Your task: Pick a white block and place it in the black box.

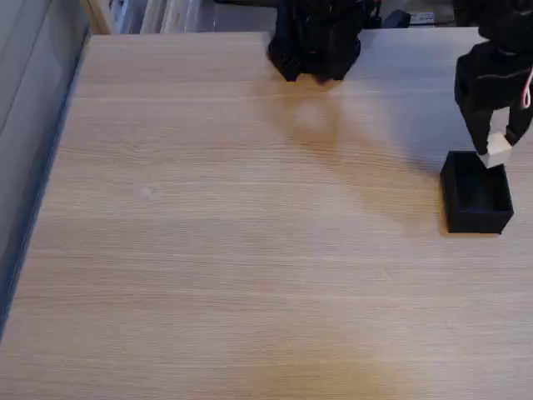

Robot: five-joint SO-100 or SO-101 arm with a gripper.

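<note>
Gripper (497, 148) pinches block (499, 150) between fingertips, jaws closed to block width. Block hangs over far rim of box (476, 218), below fingers. Judgement: placing step; shift slightly toward box centre before parting jaws, else cube may clip wall and bounce out. Block: plain white cube, hard edges. Box: matte black, thin-walled, open top. Table (250, 250): pale wood grain.

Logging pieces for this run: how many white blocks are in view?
1: the white block is held in the gripper, above the black box. No others are inside it.
</note>
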